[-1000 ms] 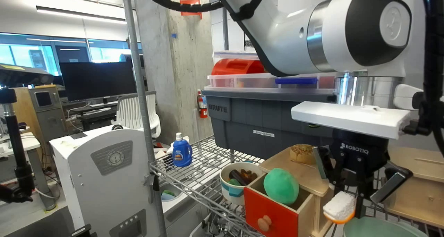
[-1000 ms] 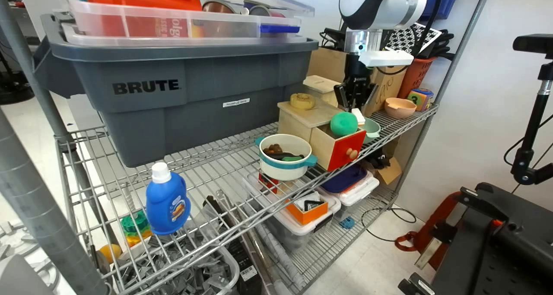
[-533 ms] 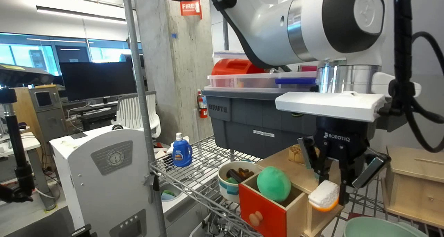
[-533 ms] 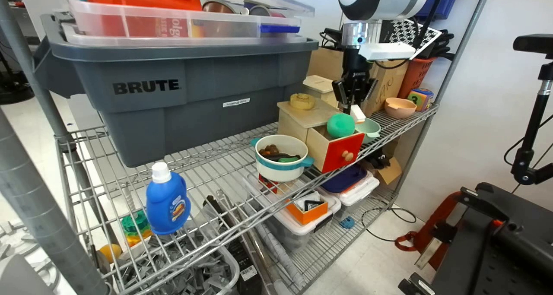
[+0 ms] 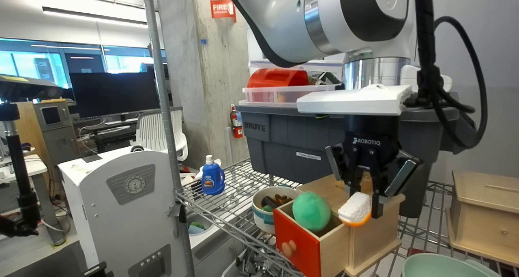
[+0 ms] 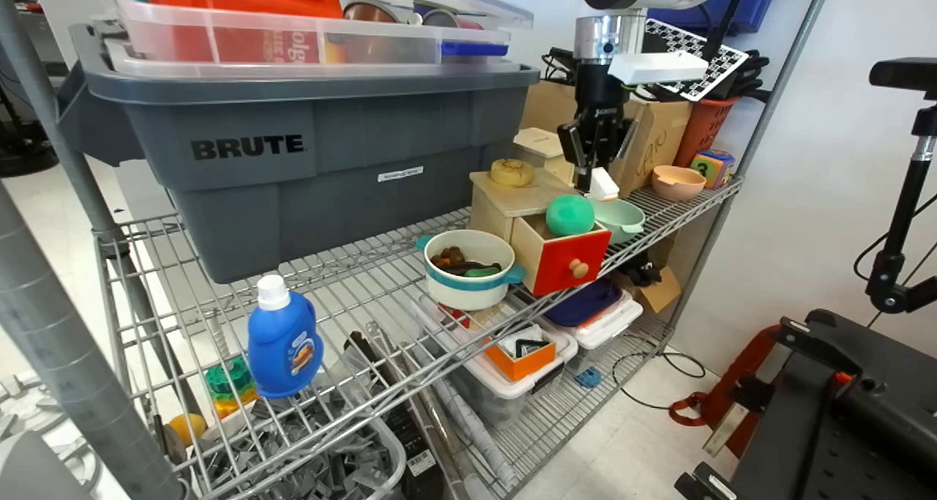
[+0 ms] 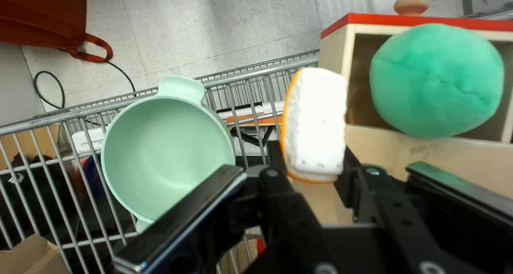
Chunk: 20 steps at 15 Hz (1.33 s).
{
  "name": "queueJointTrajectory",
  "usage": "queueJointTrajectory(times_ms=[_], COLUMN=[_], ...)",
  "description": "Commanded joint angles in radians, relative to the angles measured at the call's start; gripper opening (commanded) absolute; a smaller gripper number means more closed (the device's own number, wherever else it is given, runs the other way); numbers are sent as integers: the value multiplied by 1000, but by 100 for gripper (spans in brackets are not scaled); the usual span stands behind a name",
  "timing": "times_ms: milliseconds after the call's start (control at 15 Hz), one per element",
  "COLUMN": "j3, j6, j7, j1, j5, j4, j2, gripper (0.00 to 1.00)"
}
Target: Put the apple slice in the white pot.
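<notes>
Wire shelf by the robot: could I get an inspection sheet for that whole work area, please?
Surface: wire shelf, open metal grid.
Job's things: apple slice held, outside the white pot, which contains brown and green pieces.
Clutter: green ball in the open drawer; pale green bowl; blue bottle; gray bin.
Gripper: closed on the apple slice.
Cables: black, hanging beside the robot arm.
Surroundings: fire extinguisher by a concrete pillar.
</notes>
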Motion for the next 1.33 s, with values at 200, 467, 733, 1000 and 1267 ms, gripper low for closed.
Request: queueJointTrajectory(times_ms=[200,467,733,1000,1267], j3=[12,16,20,29,32], j6=[26,21,8,1,2], j7=[18,40,87,132,152], j1=[16,44,98,148,174], j5=[-27,-46,-79,-109,-121], j4=[-85,-93,-78,-62,-54], j2=[-84,-100,-104,-103,-88], gripper=[8,8,8,8,8])
